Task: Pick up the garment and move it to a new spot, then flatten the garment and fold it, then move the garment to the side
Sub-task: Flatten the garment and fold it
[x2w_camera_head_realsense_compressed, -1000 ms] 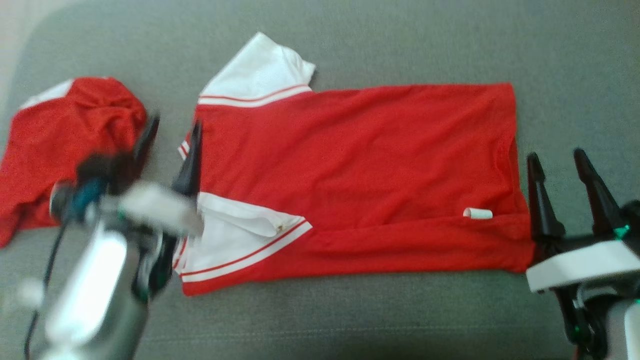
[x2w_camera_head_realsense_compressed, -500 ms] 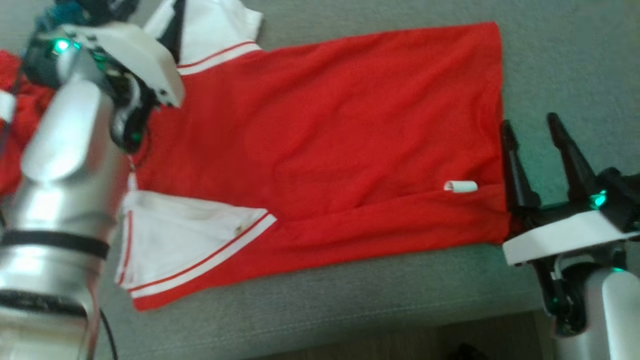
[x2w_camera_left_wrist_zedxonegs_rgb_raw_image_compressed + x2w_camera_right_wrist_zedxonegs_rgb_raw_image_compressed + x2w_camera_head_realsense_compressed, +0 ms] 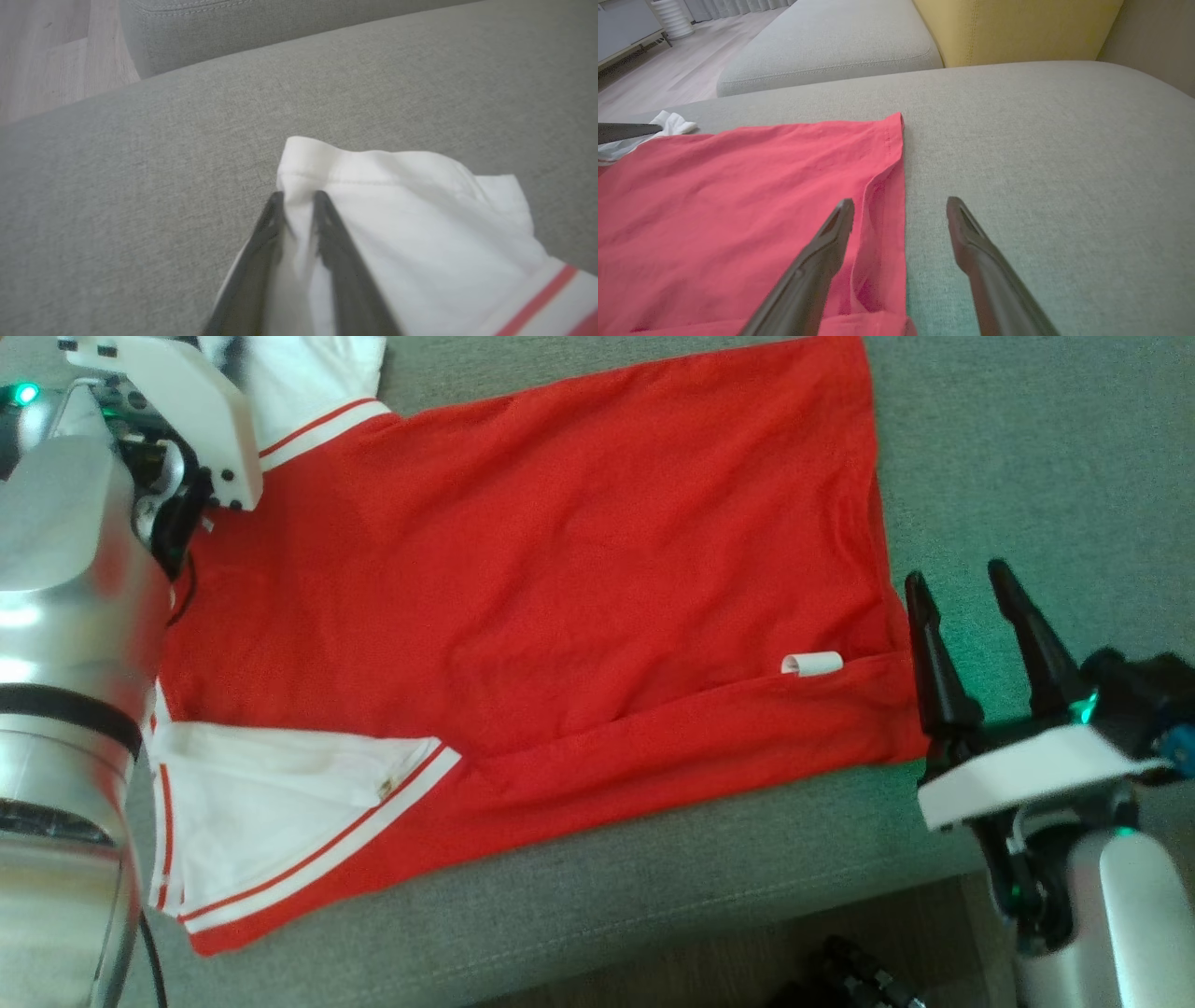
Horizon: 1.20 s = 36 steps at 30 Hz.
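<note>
The garment (image 3: 560, 569) is a red shirt with white sleeves, lying flat on the grey sofa cushion (image 3: 1027, 448), with a small white tag (image 3: 812, 663) near its hem. My left gripper (image 3: 299, 196) has its fingers drawn close together on the edge of the far white sleeve (image 3: 397, 224), with fabric pinched between them. In the head view the left wrist (image 3: 177, 411) sits over that sleeve at the top left. My right gripper (image 3: 952, 579) stands open beside the hem; in the right wrist view (image 3: 900, 205) its fingers straddle the hem edge of the garment (image 3: 738, 196).
The cushion's front edge (image 3: 653, 933) runs below the shirt, with floor and a dark object (image 3: 840, 980) beyond it. A yellow cushion (image 3: 1017, 28) and another grey seat (image 3: 831, 51) lie behind. Wooden floor (image 3: 46, 56) shows past the cushion's corner.
The head camera has shifted. My left arm moved from the collar side up to the far white sleeve and its fingers closed on it. The right gripper stayed open by the hem.
</note>
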Tool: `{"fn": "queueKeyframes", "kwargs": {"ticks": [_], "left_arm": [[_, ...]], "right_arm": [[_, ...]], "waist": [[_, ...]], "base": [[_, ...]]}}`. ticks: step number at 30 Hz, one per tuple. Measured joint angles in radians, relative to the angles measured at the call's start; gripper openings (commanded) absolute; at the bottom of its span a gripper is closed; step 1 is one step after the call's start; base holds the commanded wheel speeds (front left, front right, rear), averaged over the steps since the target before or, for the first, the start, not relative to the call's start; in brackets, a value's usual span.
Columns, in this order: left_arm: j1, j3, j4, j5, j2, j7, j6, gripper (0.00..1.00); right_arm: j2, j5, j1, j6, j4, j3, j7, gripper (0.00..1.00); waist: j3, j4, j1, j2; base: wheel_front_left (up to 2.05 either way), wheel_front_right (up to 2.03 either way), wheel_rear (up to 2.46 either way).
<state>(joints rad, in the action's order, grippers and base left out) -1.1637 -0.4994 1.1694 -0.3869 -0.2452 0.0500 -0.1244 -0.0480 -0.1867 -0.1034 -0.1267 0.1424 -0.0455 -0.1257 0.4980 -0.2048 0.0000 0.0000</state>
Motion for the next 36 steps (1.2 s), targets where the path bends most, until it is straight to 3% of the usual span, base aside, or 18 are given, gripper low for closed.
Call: {"fn": "queueKeyframes", "kwargs": {"ticks": [7,14,21,27,28,30,36], "left_arm": [[-0.008,-0.032,0.03,-0.002,0.007,-0.075,-0.007,0.0],[-0.02,-0.091,0.009,-0.03,0.053,-0.168,-0.007,0.0],[-0.05,-0.157,-0.028,-0.089,0.066,-0.216,-0.008,0.0],[-0.05,-0.21,-0.041,-0.142,0.066,-0.229,-0.008,0.0],[-0.05,-0.218,-0.042,-0.151,0.065,-0.23,-0.008,0.0],[-0.05,-0.234,-0.044,-0.169,0.062,-0.238,-0.008,0.0],[-0.05,-0.267,-0.051,-0.212,0.052,-0.252,-0.008,0.0]], "right_arm": [[-0.03,-0.021,-0.145,0.0,-0.068,0.015,-0.059,1.0],[-0.133,-0.107,-0.463,0.0,-0.352,-0.002,-0.15,1.0],[-0.165,-0.152,-0.605,0.0,-0.622,-0.038,-0.197,1.0],[-0.2,-0.176,-0.718,0.0,-0.749,-0.071,-0.264,1.0],[-0.206,-0.18,-0.734,0.0,-0.763,-0.079,-0.272,0.75],[-0.212,-0.2,-0.752,0.0,-0.787,-0.087,-0.299,0.0],[-0.226,-0.23,-0.781,0.0,-0.804,-0.11,-0.36,0.0]], "waist": [[-0.001,0.024,0.0,0.0],[0.004,0.092,0.0,0.0],[0.017,0.151,0.0,0.0],[0.021,0.17,0.0,0.0],[0.021,0.172,0.0,0.0],[0.019,0.174,-0.0001,0.0],[0.013,0.18,0.0,0.0]], "base": [[0.0,0.0,0.0],[0.0,0.0,0.0],[0.0,0.0,0.0],[0.0,0.0,0.0],[0.0,0.0,0.0],[0.0,0.0,0.0],[0.0,0.0,0.0]]}}
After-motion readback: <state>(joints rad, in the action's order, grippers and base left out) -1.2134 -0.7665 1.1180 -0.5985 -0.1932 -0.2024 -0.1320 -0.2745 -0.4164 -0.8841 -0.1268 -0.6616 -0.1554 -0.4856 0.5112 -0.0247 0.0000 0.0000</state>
